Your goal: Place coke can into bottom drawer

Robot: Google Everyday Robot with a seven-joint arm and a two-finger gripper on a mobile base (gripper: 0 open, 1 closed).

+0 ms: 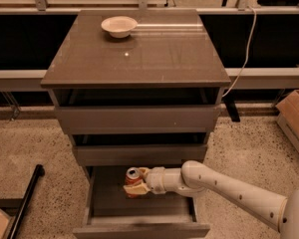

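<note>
Camera view looks down on a grey-brown cabinet (139, 54) with a white bowl (119, 26) at the far left of its top. Its bottom drawer (139, 231) is pulled out toward the near side. The arm reaches in from the right, and the gripper (136, 182) sits inside the open drawer space, its fingers closed around the coke can (133, 174). The can is roughly upright with its silver top showing, over the left-middle of the drawer floor, just below the front of the middle drawer (139, 154). Whether its base touches the floor cannot be told from here. The step in hand looks like the final lowering and release. To do it well, bring the can straight down until the base rests flat, keeping it upright and off the left wall. Then spread the fingers only enough to free it, with no sideways drag. The withdrawal should go back to the right and toward the near side. That route clears the middle drawer front, which overhangs close above, and avoids tipping the can.
</note>
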